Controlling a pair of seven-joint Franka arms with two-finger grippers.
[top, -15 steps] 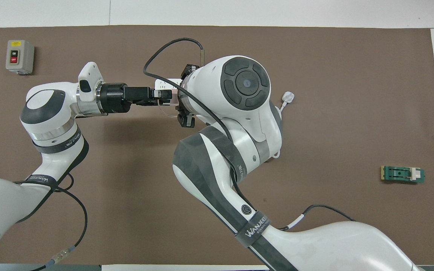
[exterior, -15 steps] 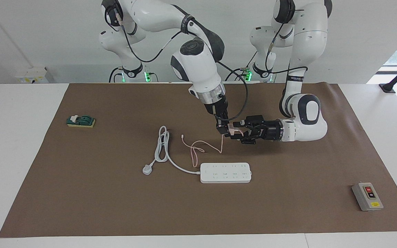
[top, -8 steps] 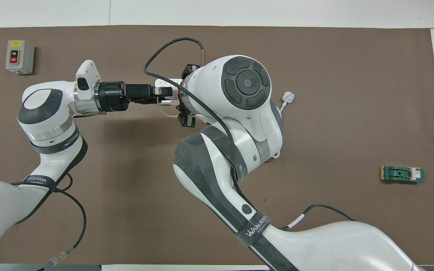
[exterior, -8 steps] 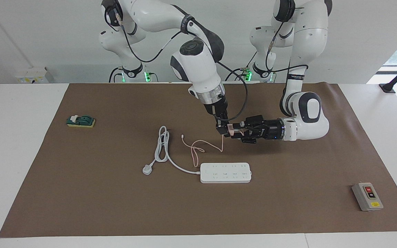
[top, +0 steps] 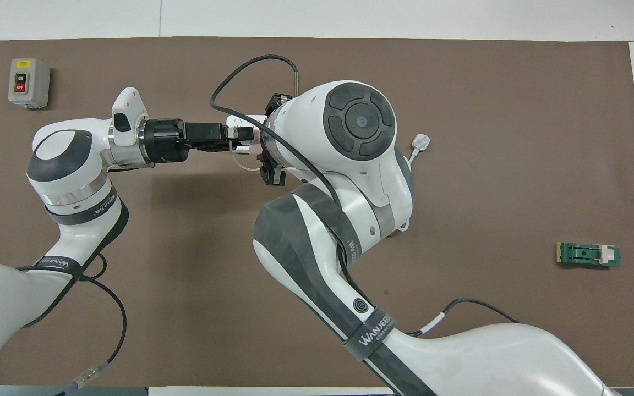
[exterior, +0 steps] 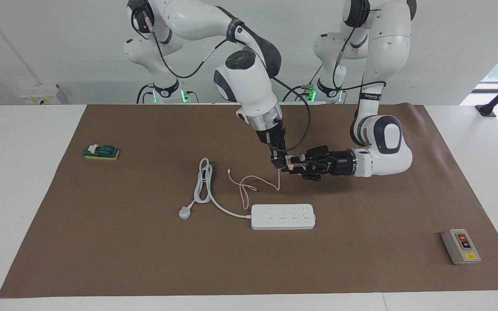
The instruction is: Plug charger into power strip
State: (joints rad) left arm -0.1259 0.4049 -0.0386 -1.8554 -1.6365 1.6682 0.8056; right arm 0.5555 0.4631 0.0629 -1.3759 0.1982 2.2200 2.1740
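The small pale-pink cube-shaped charger (exterior: 291,161) hangs in the air between two grippers, over the brown mat nearer the robots than the long flat white power strip (exterior: 283,216), its thin pink cable (exterior: 253,183) trailing down to loop on the tabletop. The right gripper (exterior: 280,163) comes down on it from above with its jaws shut on the cube. The left gripper (exterior: 297,164) reaches in level from the left arm's end of the tabletop, its jaws drawn narrow about the same cube, though whether they already grip it I cannot tell. The strip's long axis runs across the tabletop, end to end between the arms, sockets facing up. Whichever arm carries the charger must bring it away from the robots and down, prongs first, I judge.
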